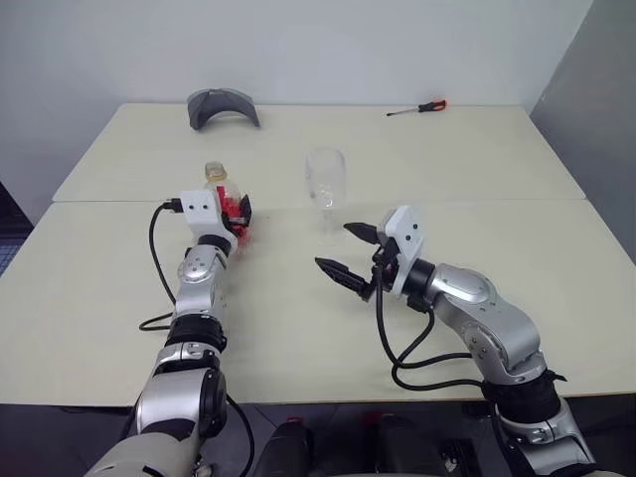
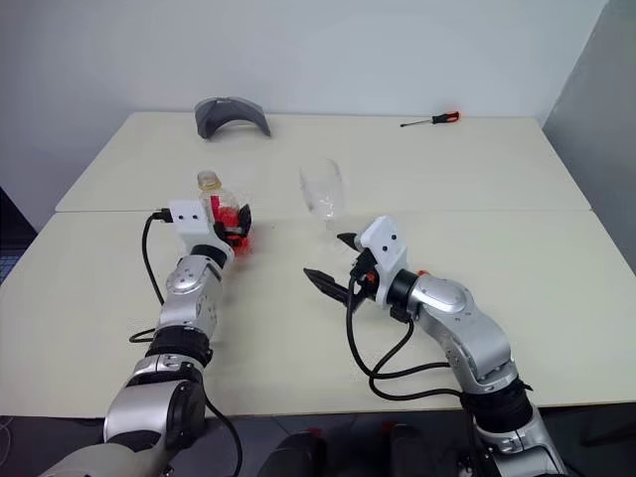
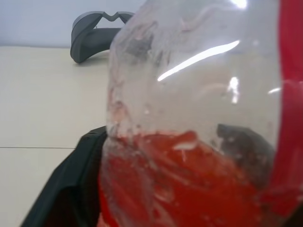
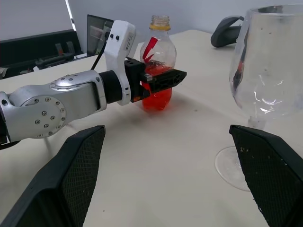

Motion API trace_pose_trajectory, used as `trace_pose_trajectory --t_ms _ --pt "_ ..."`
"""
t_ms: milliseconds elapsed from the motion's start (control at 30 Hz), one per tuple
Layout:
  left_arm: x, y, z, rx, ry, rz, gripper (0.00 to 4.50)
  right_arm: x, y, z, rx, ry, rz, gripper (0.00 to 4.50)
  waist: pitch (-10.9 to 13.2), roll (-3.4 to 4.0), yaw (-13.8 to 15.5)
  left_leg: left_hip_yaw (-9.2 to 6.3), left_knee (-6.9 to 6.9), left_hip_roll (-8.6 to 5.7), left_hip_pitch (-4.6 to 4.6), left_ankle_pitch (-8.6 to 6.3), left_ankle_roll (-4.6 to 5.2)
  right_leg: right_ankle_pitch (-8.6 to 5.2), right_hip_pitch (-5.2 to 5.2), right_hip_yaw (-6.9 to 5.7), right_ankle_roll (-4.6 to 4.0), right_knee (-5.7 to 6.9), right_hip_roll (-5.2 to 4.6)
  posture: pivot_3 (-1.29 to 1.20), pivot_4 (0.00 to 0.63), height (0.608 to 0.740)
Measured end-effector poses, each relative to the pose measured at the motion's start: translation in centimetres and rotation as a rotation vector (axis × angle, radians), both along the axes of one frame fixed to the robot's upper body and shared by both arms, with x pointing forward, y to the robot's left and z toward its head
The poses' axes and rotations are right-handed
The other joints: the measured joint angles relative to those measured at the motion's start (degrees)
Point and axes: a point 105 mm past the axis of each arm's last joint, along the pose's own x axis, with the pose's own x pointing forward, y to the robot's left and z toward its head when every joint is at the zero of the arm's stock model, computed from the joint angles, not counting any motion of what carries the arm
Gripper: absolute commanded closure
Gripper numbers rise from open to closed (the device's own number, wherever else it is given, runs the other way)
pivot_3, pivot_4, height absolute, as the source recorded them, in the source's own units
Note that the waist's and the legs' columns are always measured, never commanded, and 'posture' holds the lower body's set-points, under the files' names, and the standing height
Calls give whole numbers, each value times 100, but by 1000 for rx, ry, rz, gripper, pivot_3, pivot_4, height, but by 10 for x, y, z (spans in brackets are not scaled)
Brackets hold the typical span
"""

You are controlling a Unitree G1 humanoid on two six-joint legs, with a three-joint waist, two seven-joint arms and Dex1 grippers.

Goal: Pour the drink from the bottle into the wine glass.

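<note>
The bottle (image 4: 158, 49) stands upright on the table at the left, uncapped, with red-orange drink (image 4: 156, 97) in its lower part. My left gripper (image 1: 238, 215) reaches level around the bottle's body. Its fingers (image 3: 80, 175) are closing on the sides, not yet shut on it. The empty wine glass (image 1: 326, 179) stands upright to the right of the bottle, a short gap apart. My right gripper (image 1: 336, 246) hovers open just in front of the glass's foot, holding nothing, and its fingers (image 4: 78, 175) point toward the bottle and glass.
A grey curved object (image 1: 224, 106) lies at the back left of the cream table (image 1: 477, 169). A red-handled screwdriver (image 1: 419, 107) lies at the back right. A seam runs across the table just behind the glass. Black cables trail from both wrists.
</note>
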Motion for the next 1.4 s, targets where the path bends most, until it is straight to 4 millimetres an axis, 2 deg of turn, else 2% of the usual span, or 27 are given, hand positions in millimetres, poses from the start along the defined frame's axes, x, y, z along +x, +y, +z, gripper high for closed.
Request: trace_pose_trajectory --t_ms 100,233,500,700,833,900,1000,1100,1233,1400 --pt "0 1 0 3 2 2 2229 1 0 1 -2 -7 -4 0 0 0 -2 0 0 0 0 0 0 0 0 0 0 1 0 0 150 740" --pt "0 1 0 5 5 -2 2605 2 1 3 3 -14 -3 0 0 0 -3 -1 1 0 -1 0 0 0 -1 -1 0 2 0 0 150 740" --pt "-1 -8 24 64 -26 -93 2759 8 -1 6 10 -34 -24 0 0 0 -5 0 1 0 -8 1 -1 1 -8 2 -1 2 0 0 150 740" --pt "-7 -12 42 139 -8 -225 2794 10 -5 9 26 -36 -36 0 0 0 -11 0 1 0 -7 1 -1 0 -9 2 -1 3 0 0 150 740" --pt "-9 -15 53 229 11 -317 2795 9 -12 22 72 -46 -39 0 0 0 -11 0 3 -1 -7 1 -1 1 -8 2 -1 5 0 0 150 740" --pt "-7 -21 64 313 13 -365 2795 12 -18 32 84 -60 -45 0 5 -5 -10 -3 7 -1 -10 1 0 1 -9 -2 -1 6 1 0 150 740" --pt "-3 -31 96 457 -48 -411 2795 16 -25 54 103 -109 -48 0 8 -8 -3 -7 6 -2 -9 1 0 1 -7 -6 -1 6 1 0 150 740" --pt "4 -37 124 567 -108 -423 2795 20 -29 64 112 -119 -50 0 8 -8 -10 -2 3 -4 -12 1 0 0 -11 -2 -2 4 1 0 150 740" --pt "11 -45 139 672 -138 -453 2795 27 -26 81 142 -137 -37 0 8 -8 -27 10 3 -6 -23 1 0 1 -31 10 -2 10 1 0 150 740" --pt "15 -53 151 817 -169 -486 2795 40 -23 79 157 -107 -43 0 6 -11 -44 27 27 -10 -108 3 -2 1 -131 27 -3 58 -3 0 150 740"
